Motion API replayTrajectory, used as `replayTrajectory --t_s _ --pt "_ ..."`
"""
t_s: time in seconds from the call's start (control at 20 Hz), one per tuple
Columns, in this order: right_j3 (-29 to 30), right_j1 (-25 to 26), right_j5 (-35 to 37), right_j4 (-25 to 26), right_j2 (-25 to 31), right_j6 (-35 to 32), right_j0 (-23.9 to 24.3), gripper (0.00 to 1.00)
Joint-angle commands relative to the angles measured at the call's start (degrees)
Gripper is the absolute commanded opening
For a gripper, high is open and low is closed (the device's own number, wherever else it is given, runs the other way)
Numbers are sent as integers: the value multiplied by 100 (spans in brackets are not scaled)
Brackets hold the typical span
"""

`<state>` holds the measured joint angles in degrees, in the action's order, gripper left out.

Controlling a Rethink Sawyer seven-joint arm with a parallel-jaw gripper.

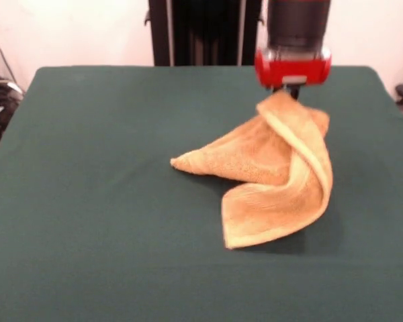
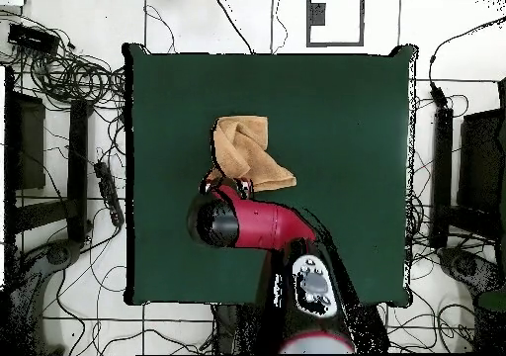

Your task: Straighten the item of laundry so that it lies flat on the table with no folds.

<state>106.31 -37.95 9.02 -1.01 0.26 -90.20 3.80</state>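
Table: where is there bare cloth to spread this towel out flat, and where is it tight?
The table is bare across the whole side opposite the towel, and along the front edge away from the robot. It is crowded only at the towel's far corner, where the gripper meets the cloth under the arm.

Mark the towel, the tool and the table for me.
Orange-tan terry towel (image 1: 272, 161): front view, its folded middle.
Red and black tool (image 1: 294, 67): front view, its red housing.
Dark green table (image 1: 94, 201): front view, bare top.
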Motion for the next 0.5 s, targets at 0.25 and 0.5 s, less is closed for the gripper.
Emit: replayTrajectory --t_s 0.25,0.5 --pt "1309 -2257 1740 -338 85 -836 101 0" --pt "1700 -2707 1844 -460 233 -667 365 0"
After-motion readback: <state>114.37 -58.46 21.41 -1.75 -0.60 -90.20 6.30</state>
